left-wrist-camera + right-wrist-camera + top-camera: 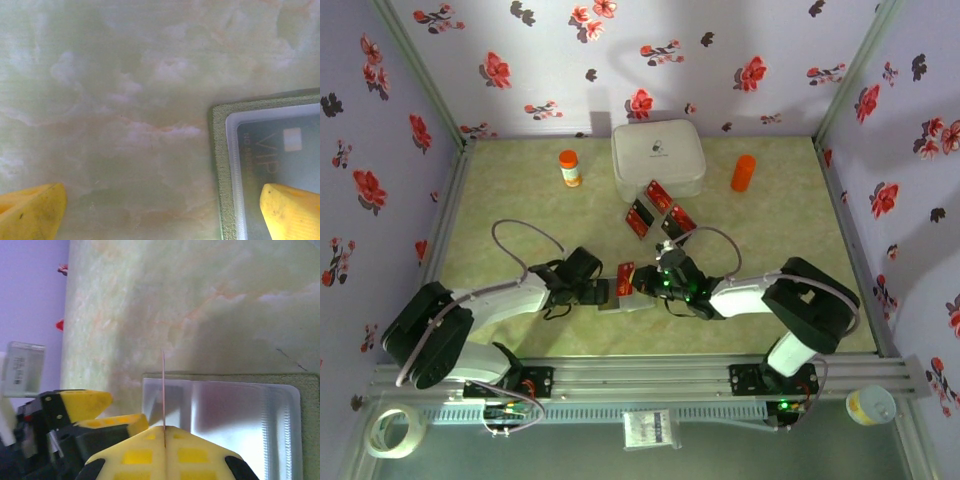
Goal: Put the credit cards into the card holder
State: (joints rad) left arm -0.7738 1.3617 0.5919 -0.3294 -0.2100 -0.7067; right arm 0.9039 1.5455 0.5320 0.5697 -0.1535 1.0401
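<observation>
Card holder: The card holder [620, 301] lies open and flat on the table [520, 210]. It is close to the front edge, between the two pincers. It has a green rim and a pale inside.
Card that is in: A dark card [280, 150] with a small pale square sits under the clear pocket of the holder. That one looks done.
Card in hand: The right pincer [164, 432] is pinched tight on one red card [163, 385]. It comes at the holder from 3 o'clock. The card is held tilted, red face up, just over the pale inside of the holder. I think it is not in a pocket yet.
Left pincer: The left pincer [160, 215] is wide and holds nothing. It is at 9 o'clock of the holder. One yellow fingertip is over the holder's edge. I cannot tell if it presses down.
Cards left: Three red cards [639, 218] lie on the table at about 12 to 1 o'clock from the holder, apart from it.
Farther out: A big white case [658, 158] sits just behind those cards at 12 o'clock. An orange bottle [569, 168] stands at 11 o'clock and another orange bottle [744, 172] at 1 o'clock.
How far along: One card is in, one is going in, and three wait. The job looks less than half done.
</observation>
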